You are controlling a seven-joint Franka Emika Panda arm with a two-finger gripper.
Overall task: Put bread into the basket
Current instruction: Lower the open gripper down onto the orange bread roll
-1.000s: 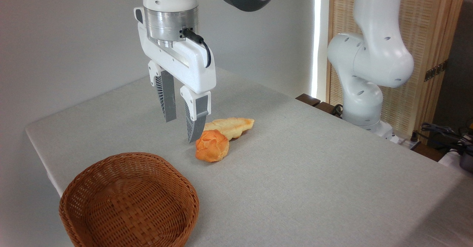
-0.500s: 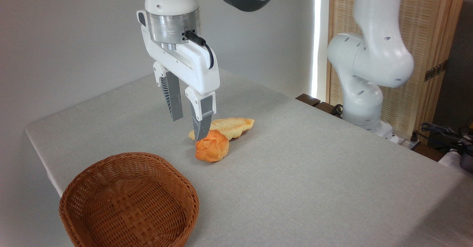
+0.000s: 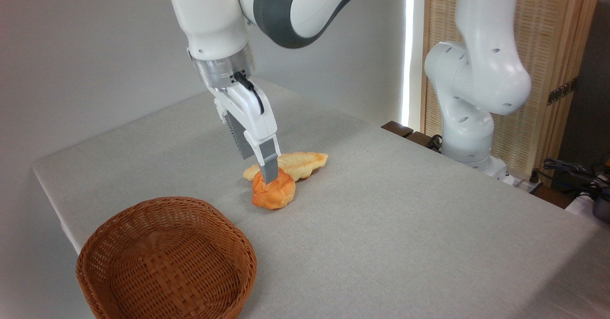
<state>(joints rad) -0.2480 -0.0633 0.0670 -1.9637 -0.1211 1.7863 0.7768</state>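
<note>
So in the last second the gripper (image 3: 265, 169) swung over, tilted and dropped onto the bread (image 3: 273, 193), still on the counter (image 3: 405, 223) beside the basket (image 3: 167, 257); the fingers haven't clamped yet.

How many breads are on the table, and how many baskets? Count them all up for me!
Orange bun: 1
Yellow pastry: 1
Basket: 1
Total: 3 things on the table, and nothing in the basket yet.
</note>
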